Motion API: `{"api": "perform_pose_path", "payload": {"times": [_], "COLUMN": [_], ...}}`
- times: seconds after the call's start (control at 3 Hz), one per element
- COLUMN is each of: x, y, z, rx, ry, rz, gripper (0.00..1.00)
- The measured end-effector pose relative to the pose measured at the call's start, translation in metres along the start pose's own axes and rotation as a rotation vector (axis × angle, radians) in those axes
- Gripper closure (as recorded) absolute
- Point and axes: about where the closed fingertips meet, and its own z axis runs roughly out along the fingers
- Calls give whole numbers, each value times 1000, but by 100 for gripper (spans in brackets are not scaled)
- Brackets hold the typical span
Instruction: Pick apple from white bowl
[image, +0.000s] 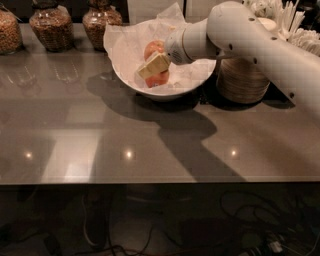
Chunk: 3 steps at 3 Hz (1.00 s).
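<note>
Robot's hand hovers inside the white bowl, against the apple. Whether it grips yet, I cannot tell. Next, seemingly: clasp firmly, lift clear.

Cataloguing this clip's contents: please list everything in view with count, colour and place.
glass jars of brown dry goods: three, back left
wide glossy white bowl, tissue-lined: one, back centre
round pinkish-red apple: one, bowl's far side
duller orange-red apple: one, bowl's near side
stacked beige disposable bowls: one stack, right of white bowl
white utensils: bundle, back right
glossy grey table: one, under everything
white robot arm: one, reaching from right
beige gripper: one, in bowl between apples
</note>
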Motion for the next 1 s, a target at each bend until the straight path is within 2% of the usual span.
{"api": "perform_pose_path", "payload": {"times": [0.33,1.0], "x": [4,4], "y": [1,3], "z": [8,10], "rx": [-5,-10], "ry": [14,27], "rz": [-7,-22], "gripper": [23,69]}}
